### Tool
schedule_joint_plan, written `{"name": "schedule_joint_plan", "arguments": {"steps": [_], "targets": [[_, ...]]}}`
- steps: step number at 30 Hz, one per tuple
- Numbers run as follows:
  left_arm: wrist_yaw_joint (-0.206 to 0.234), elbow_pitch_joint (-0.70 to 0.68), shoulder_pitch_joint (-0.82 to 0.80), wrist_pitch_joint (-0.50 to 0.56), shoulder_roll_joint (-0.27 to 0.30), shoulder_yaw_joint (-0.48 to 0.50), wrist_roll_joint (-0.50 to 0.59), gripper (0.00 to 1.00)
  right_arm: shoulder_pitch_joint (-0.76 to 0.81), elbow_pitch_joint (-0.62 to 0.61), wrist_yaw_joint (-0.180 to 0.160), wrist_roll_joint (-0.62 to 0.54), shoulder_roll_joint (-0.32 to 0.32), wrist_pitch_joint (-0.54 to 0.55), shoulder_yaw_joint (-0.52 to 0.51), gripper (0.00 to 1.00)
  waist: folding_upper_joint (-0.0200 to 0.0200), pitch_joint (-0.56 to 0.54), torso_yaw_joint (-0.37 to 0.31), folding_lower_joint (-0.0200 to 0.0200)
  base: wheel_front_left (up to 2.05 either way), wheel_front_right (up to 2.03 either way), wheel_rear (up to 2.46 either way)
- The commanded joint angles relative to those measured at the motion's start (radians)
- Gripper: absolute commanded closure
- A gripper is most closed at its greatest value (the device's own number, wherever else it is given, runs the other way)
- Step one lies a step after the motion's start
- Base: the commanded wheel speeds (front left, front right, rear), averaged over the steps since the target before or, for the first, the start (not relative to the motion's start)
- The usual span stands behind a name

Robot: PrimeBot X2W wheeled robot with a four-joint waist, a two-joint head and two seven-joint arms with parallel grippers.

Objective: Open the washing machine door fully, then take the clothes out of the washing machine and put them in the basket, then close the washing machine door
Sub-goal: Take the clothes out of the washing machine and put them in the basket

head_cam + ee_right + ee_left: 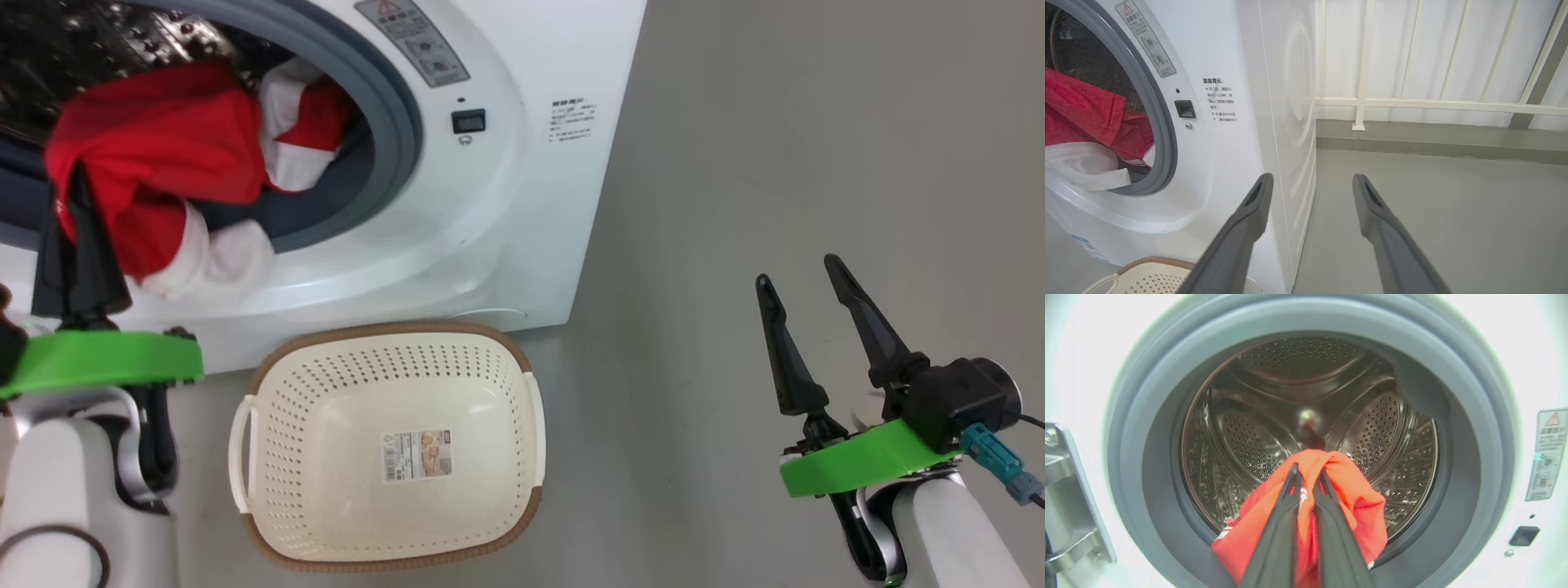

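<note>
With the washer [506, 204] mouth open, the clothes [163, 155] sit at its 5 to 6 o'clock edge in the head view. It's a red bundle with white panels, part inside the drum [1306, 416], part draped over the grey gasket [1466, 428] onto the white front lip. Seen from the left wrist, the drum around and behind the bundle is bare perforated steel.

State of the left tool [1308, 470]: jaws nearly together, pinching a fold of red cloth. The cloth bulges over the tips and hangs down both sides of the fingers. The fingers point into the mouth, with the tips near the drum's 6 o'clock.

The basket [326, 384] is upright on the floor [775, 163], at 6 o'clock from the mouth and just beside the washer front. Can't tell if the rim touches the panel. Inside is a paper label [416, 455] flat on the bottom, with bare perforated walls around it.

State of the right tool [798, 272]: jaws spread wide, gripping nothing. It hangs over the floor at 4 o'clock of the head view, well apart from the basket and washer, with the fingers pointing to about 11 o'clock. From its own wrist view the fingers straddle the washer's front corner, with a white railing [1412, 102] at 1 o'clock.

Other bits: latch slot [469, 121] at 3 o'clock of the mouth, metal bracket [1069, 498] at 9 o'clock in the left wrist view.
</note>
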Motion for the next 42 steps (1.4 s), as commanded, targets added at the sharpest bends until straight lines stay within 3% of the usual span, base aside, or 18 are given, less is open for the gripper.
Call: {"name": "schedule_joint_plan", "arguments": {"steps": [1, 11, 17, 21, 30, 42], "targets": [[-0.008, -0.066, 0.036, -0.009, 0.024, 0.017, 0.013, 1.00, 0.010, -0.021, 0.005, 0.003, -0.002, -0.006, 0.018, 0.00, -0.0001, -0.027, 0.022, 0.0000, 0.00, 0.00, 0.00], [-0.015, -0.283, 0.161, 0.003, -0.003, -0.019, -0.002, 1.00, 0.029, -0.011, 0.005, 0.013, -0.001, -0.006, 0.020, 0.00, -0.0001, -0.083, 0.024, 0.0000, 0.00, 0.00, 0.00], [0.004, -0.480, 0.268, 0.065, -0.016, -0.064, -0.031, 1.00, 0.043, -0.012, 0.005, 0.015, -0.001, -0.006, 0.015, 0.00, -0.0001, -0.103, 0.014, 0.0000, 0.00, 0.00, 0.00], [0.013, -0.515, 0.340, 0.102, -0.021, -0.108, -0.062, 1.00, 0.057, -0.015, 0.005, 0.020, 0.000, -0.006, 0.006, 0.00, -0.0001, -0.109, 0.011, 0.0000, 0.00, 0.00, 0.00], [0.009, -0.321, 0.382, 0.150, -0.024, -0.179, -0.109, 1.00, 0.058, -0.014, 0.005, 0.023, 0.001, -0.006, 0.017, 0.00, -0.0001, -0.088, -0.006, 0.0000, 0.00, 0.00, 0.00], [-0.044, 0.198, 0.196, 0.152, -0.025, -0.205, -0.216, 1.00, 0.014, -0.021, 0.005, 0.020, 0.003, -0.006, 0.027, 0.00, -0.0001, 0.023, -0.023, 0.0000, 0.00, 0.00, 0.00]]}}
